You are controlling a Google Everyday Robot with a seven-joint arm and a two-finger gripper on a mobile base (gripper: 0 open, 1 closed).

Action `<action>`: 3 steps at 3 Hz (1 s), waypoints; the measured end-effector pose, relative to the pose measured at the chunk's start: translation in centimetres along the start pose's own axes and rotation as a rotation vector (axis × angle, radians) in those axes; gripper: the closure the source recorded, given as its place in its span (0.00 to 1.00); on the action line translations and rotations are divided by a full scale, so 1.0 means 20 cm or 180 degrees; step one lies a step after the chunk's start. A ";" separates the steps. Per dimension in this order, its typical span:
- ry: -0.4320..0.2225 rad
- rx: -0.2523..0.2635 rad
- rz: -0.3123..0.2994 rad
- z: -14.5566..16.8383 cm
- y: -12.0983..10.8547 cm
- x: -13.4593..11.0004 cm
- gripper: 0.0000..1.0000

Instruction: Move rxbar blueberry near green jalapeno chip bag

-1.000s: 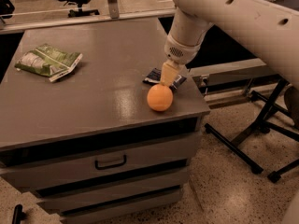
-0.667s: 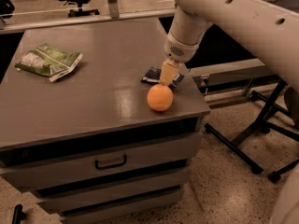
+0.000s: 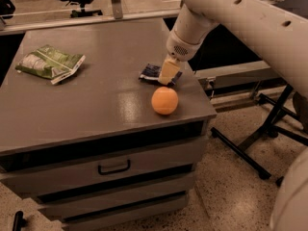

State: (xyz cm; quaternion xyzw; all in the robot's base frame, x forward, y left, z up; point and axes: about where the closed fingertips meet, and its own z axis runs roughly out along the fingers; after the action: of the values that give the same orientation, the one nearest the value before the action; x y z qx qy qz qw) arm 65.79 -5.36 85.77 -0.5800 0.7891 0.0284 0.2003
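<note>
The rxbar blueberry (image 3: 149, 72), a small dark navy bar with a white patch, is at the right side of the grey cabinet top (image 3: 96, 100). My gripper (image 3: 169, 76) comes down from the upper right and is shut on the bar's right end, with the bar at or just above the surface. The green jalapeno chip bag (image 3: 49, 63), wrinkly green and white, lies flat at the far left of the top, well apart from the bar.
A round orange (image 3: 164, 100) sits just in front of the gripper, near the top's right front edge. The cabinet has drawers (image 3: 114, 167) below. A black stand's legs (image 3: 262, 143) spread on the floor to the right.
The gripper and the bar have shifted together a little to the left. The orange and the chip bag have not moved.
</note>
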 end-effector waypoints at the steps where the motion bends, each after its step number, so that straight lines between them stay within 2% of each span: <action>1: -0.0279 0.0032 -0.0159 0.03 -0.05 -0.14 1.00; 2: -0.0634 0.0013 -0.0353 0.12 -0.13 -0.37 1.00; 3: -0.0764 -0.0094 -0.0422 0.26 -0.15 -0.53 1.00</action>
State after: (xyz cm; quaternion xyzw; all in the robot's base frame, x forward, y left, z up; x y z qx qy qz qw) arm 72.66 4.72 85.35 -0.6261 0.7190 0.0959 0.2860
